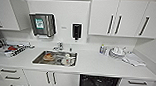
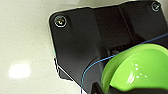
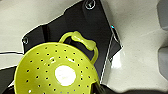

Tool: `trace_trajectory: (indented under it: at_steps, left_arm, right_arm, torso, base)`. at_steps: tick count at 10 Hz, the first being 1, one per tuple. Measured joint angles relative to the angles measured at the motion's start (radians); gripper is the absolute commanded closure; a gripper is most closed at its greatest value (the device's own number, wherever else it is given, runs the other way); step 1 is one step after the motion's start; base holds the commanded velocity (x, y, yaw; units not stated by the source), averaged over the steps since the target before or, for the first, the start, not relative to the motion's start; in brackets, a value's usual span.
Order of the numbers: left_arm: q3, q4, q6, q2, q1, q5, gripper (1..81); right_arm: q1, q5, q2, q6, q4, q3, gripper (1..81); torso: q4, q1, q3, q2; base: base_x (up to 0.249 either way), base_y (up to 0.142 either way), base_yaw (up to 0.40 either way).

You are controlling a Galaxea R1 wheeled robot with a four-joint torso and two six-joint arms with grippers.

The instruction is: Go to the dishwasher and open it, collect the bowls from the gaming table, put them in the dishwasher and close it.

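A: You're facing the white counter [image 1: 93, 62] square on. Far left there's a dish rack [image 1: 8, 49] with something red in it, and above it a steel paper-towel dispenser [image 1: 42, 24] on the wall.

B: And in the middle?

A: The sink [image 1: 55, 58], with a tap [image 1: 59, 46] behind it and some crockery in the basin, one piece orange-brown. Above that, a small black soap dispenser [image 1: 76, 31]. Further right on the counter you have a bottle [image 1: 102, 48], a stack of white plates [image 1: 117, 53] and a cloth [image 1: 134, 60].

B: Where's the dishwasher?

A: Below the counter, right of the sink cabinet doors: the dishwasher [image 1: 99, 83] shows as a dark opening, so its front is already down.

B: What are your arms carrying?

A: At your left wrist there's a bright green bowl [image 2: 140, 68] close against the black plate, with a thin blue cable [image 2: 100, 62] crossing in front. Whether the left jaws are clamped on it, I can't tell. At your right wrist, a yellow-green perforated bowl [image 3: 55, 70] with a loop handle sits just as close, over pale floor. Same story there: you can't make out the right jaws.
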Motion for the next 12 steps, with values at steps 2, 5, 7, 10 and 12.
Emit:
trace_trajectory:
  at_steps: [2, 5, 7, 10, 12]
  left_arm:
    - [0.000, 0.000, 0.000, 0.000, 0.000, 0.000, 81.1]
    - [0.000, 0.000, 0.000, 0.000, 0.000, 0.000, 81.1]
    - [0.000, 0.000, 0.000, 0.000, 0.001, -0.001, 81.1]
    - [0.000, 0.000, 0.000, -0.008, 0.003, 0.000, 81.1]
    - [0.000, 0.000, 0.000, -0.006, -0.002, -0.001, 81.1]
  right_arm:
    - [0.000, 0.000, 0.000, 0.000, 0.000, 0.000, 81.1]
    - [0.000, 0.000, 0.000, 0.000, 0.000, 0.000, 81.1]
    - [0.000, 0.000, 0.000, 0.000, 0.000, 0.000, 81.1]
    - [0.002, 0.002, 0.005, 0.000, 0.000, -0.002, 81.1]
    - [-0.003, -0.003, 0.000, 0.000, 0.000, -0.002, 81.1]
  torso:
    - [0.000, 0.000, 0.000, 0.000]
    - [0.000, 0.000, 0.000, 0.000]
    - [0.000, 0.000, 0.000, 0.000]
    - [0.000, 0.000, 0.000, 0.000]
    - [0.000, 0.000, 0.000, 0.000]
  base:
    - [0.000, 0.000, 0.000]
    - [0.000, 0.000, -0.163]
    - [0.000, 0.000, -0.299]
    - [0.000, 0.000, -0.341]
    - [0.000, 0.000, -0.353]
